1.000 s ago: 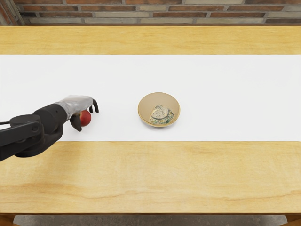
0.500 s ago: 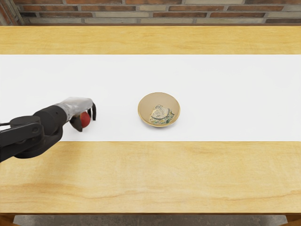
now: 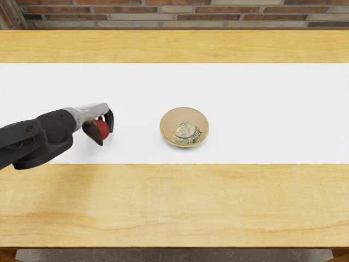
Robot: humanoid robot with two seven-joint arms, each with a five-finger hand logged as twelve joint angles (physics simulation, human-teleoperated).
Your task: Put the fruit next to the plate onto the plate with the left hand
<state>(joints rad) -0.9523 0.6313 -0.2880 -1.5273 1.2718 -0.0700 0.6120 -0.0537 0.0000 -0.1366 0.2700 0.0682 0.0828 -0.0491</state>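
Head view. My left hand (image 3: 95, 121), entering from the left edge, has its dark fingers (image 3: 109, 119) curled around the red fruit (image 3: 102, 129), pinching it. The fruit is over the white runner (image 3: 245, 109) on the wooden table (image 3: 174, 202), well left of the tan plate (image 3: 169, 117). Only 1 arm shows.

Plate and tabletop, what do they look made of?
Round tan plate: looks glazed ceramic, smooth rim, painted centre motif. Light wooden table: visible grain, matt. White strip across it: cloth or paper, cannot tell.
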